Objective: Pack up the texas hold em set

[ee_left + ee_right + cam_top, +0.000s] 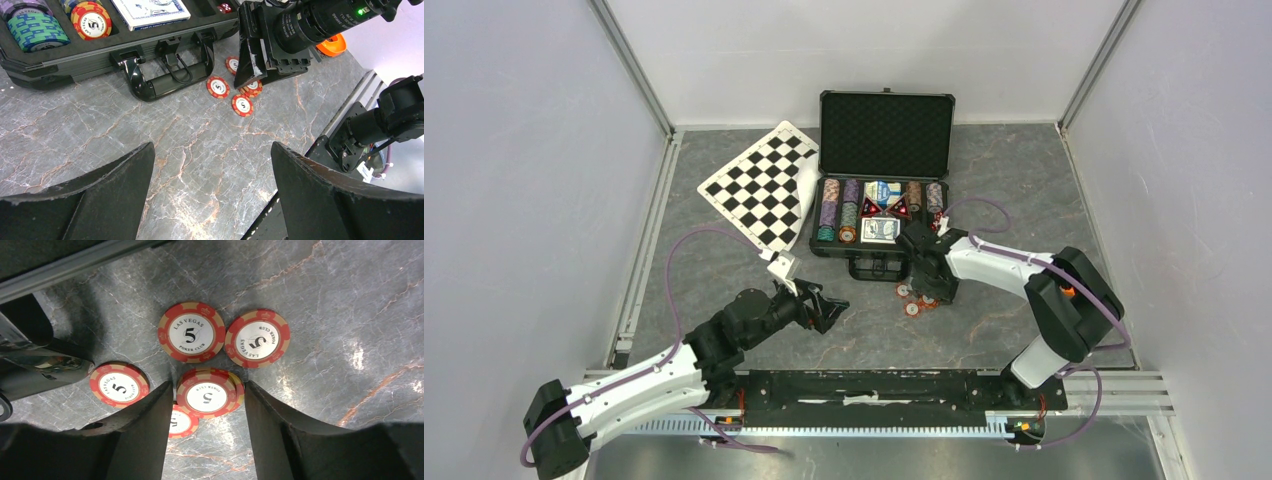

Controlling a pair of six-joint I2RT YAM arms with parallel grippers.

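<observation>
A black-and-white checkered board (764, 190) is laid on the grey marbled worktop (864, 335). It is found ahead and slightly to the left of the left end effector (832, 310), well apart from it, and far to the left of the right end effector (927, 290). An orange rounded object (332, 45), partly hidden, is seen ahead and to the right of the left end effector. The worktop is enclosed by pale walls (524, 150).

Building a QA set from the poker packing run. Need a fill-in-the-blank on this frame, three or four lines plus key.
The loose chips show the number ___.
The fingers of the right gripper straddle a small stack of them resting on the ___.
The left gripper holds ___.
In the top view, the checkered board lies ___ of the case.
Missing words: 5; table; nothing; left.
</observation>
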